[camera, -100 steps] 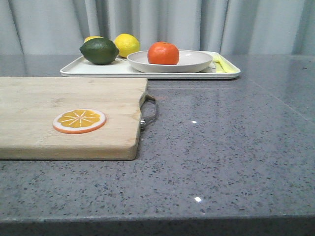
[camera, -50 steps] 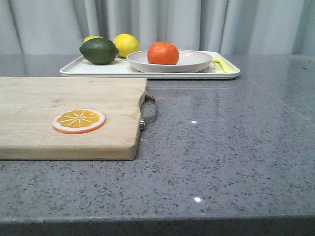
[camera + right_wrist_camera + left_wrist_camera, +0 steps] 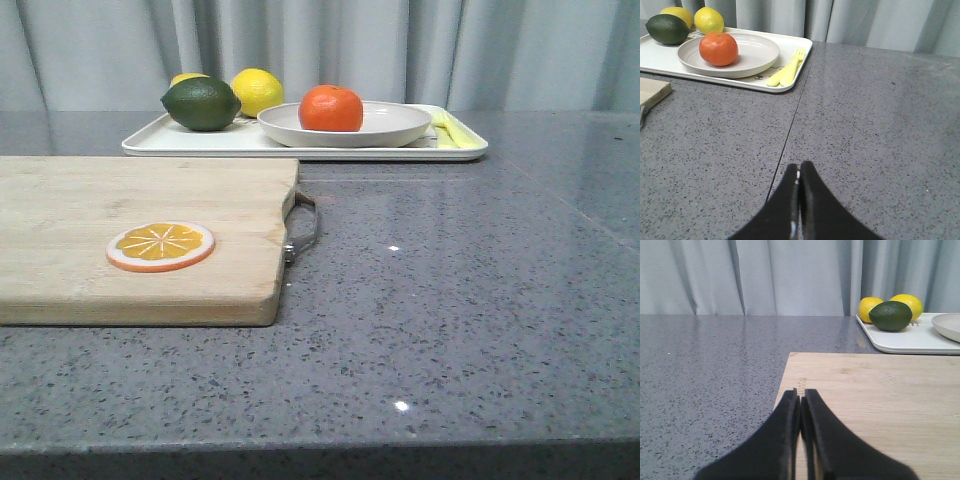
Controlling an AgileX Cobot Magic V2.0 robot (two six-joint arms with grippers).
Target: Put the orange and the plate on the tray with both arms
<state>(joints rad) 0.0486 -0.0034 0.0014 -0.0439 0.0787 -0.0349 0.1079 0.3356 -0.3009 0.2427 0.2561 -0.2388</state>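
Note:
The orange (image 3: 331, 108) sits in the off-white plate (image 3: 400, 128), and the plate rests on the rectangular tray (image 3: 200, 142) at the back of the table. The orange (image 3: 718, 48), plate (image 3: 757, 55) and tray (image 3: 790, 47) also show in the right wrist view. The left wrist view shows the tray (image 3: 910, 342) and a sliver of the plate (image 3: 950, 325). My left gripper (image 3: 800, 397) is shut and empty over the wooden board's edge. My right gripper (image 3: 799, 168) is shut and empty over the bare counter, well short of the tray. Neither gripper shows in the front view.
A wooden cutting board (image 3: 80, 200) with a flat orange slice (image 3: 160, 246) lies at the left front. On the tray are a dark green lime (image 3: 202, 103), two lemons (image 3: 258, 90) and yellow cutlery (image 3: 450, 130). Curtains hang behind the table.

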